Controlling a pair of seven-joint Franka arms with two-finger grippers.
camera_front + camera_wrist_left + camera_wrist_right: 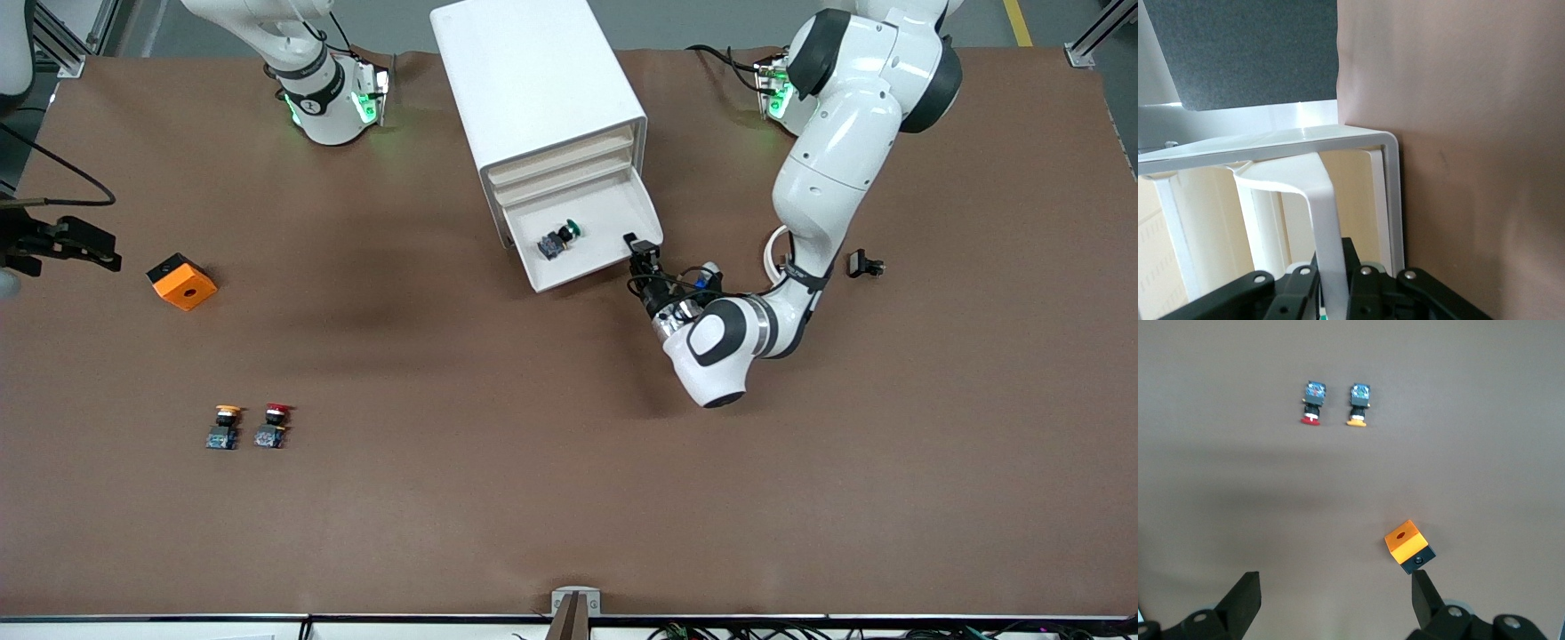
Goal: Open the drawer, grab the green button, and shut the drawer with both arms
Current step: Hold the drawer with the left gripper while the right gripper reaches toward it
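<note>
The white cabinet (533, 80) stands at the table's middle near the robots' bases. Its bottom drawer (582, 274) is pulled out. The green-capped button (560, 238) lies on its side inside the drawer. My left gripper (642, 252) is at the drawer's front corner toward the left arm's end. In the left wrist view it (1331, 280) is shut on the drawer's thin white front edge (1321, 207). My right gripper (102, 251) hangs open and empty over the table at the right arm's end, beside an orange block (181, 281); its fingers (1245, 593) are spread wide.
The orange block also shows in the right wrist view (1407, 544). A yellow-capped button (225, 427) and a red-capped button (273, 425) stand side by side nearer to the front camera than the block. A small black part (864, 264) lies toward the left arm's end.
</note>
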